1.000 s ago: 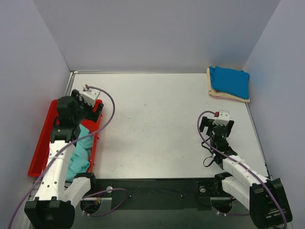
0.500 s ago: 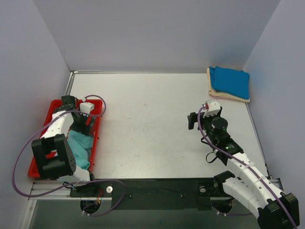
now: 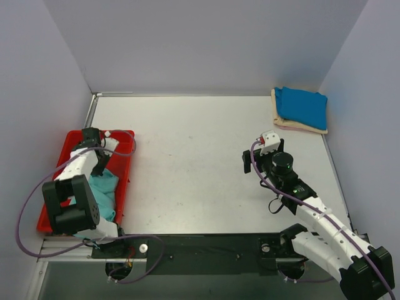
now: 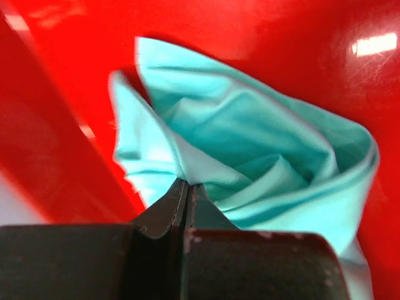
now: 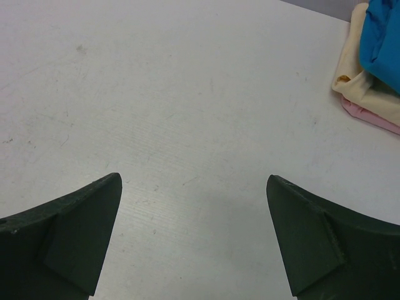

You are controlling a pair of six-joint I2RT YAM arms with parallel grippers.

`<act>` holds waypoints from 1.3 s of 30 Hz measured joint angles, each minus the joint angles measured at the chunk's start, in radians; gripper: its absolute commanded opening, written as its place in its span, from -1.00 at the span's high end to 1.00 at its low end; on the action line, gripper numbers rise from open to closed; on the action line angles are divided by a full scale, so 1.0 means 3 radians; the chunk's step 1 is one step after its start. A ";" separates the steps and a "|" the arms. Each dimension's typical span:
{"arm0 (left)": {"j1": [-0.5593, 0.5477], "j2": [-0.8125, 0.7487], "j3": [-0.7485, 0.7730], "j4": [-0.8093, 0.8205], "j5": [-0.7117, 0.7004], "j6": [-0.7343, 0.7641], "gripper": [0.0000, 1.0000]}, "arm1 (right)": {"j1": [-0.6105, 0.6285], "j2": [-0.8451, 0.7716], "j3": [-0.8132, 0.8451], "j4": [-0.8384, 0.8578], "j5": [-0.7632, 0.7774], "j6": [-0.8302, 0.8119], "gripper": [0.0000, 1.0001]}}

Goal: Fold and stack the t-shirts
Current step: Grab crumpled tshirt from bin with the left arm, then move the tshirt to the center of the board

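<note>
Teal-green t-shirt [image 4: 250,150] bunched in red tray [image 3: 50,201], partly under left arm [image 3: 74,170], left gripper [image 4: 185,187] pinching a fold, right gripper [image 5: 192,187] splayed well right of tray, cream t-shirt [image 3: 292,125] mostly beneath blue t-shirt [image 3: 303,106].

The top view looks down from above and behind on the whole surface [image 3: 200,144], red tray [image 3: 125,184] included. The left wrist view peers closely at the teal-green t-shirt [image 4: 250,156] in that tray. The right wrist view, well away from the tray, skims low across the surface.

Robot lab cell: white table [image 3: 200,181] between plain pale walls [image 3: 206,44], two cabled arms [image 3: 310,210] at its edge
</note>
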 measured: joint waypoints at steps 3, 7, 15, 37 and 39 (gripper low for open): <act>-0.0001 -0.0454 0.0081 -0.0017 0.0004 0.0027 1.00 | 0.0023 -0.0003 0.0046 -0.0009 -0.0003 -0.0006 -0.89; -0.0001 -0.1029 0.0516 -0.0104 0.0123 0.0042 1.00 | 0.0069 -0.0022 0.0097 -0.0014 -0.0004 -0.0019 -0.88; -0.0081 -0.1562 0.0919 -0.0380 0.0359 0.0028 1.00 | 0.0111 -0.0053 0.0126 -0.0036 -0.0004 -0.0081 -0.89; -0.3554 0.0755 0.3190 -0.0470 0.1292 -0.0655 0.63 | -0.1302 0.0216 0.1073 -0.1147 -0.0412 0.0874 -0.94; -0.3693 0.1338 0.3530 -0.0641 0.1427 -0.0651 -0.27 | -0.1478 0.0243 0.1073 -0.1197 -0.0474 0.0961 -0.94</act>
